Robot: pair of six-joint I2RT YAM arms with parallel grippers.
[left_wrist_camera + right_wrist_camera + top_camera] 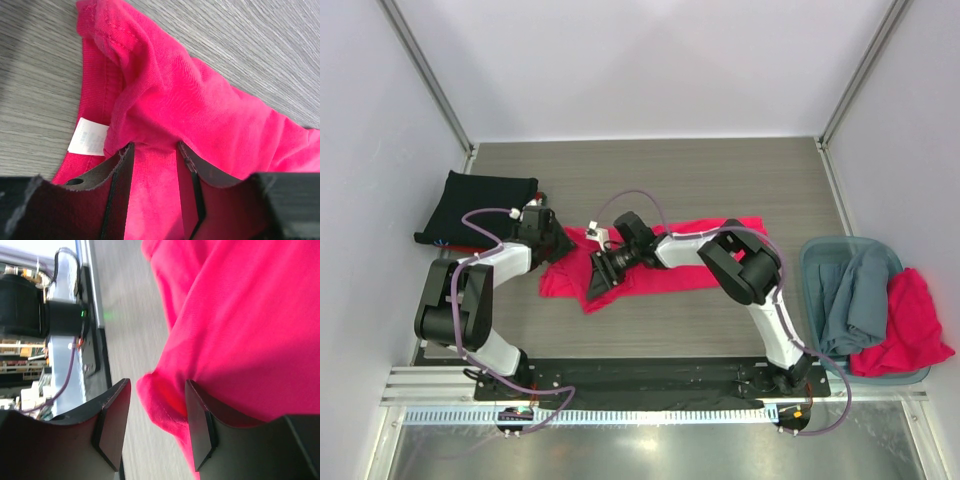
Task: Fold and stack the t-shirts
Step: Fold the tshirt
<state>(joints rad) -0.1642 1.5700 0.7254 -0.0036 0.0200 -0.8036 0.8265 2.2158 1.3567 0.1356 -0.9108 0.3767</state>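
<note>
A bright pinkish-red t-shirt (680,255) lies crumpled across the middle of the table. Its white neck label (87,136) shows in the left wrist view. My left gripper (558,247) is at the shirt's left end near the collar. Its jaws are open, with shirt fabric (165,95) lying between them and bunched over the tips (155,146). My right gripper (601,272) is at the shirt's front left edge. It is open, and a hemmed edge of the shirt (165,405) sits between its jaws against one finger (200,420). A folded black t-shirt (475,205) lies at the back left.
A blue-grey basket (812,262) at the right holds a grey-blue shirt (855,295) and a red shirt (910,325) that hangs over its rim. Enclosure walls stand at the left, back and right. The arm bases are on a black rail (650,375) along the near edge.
</note>
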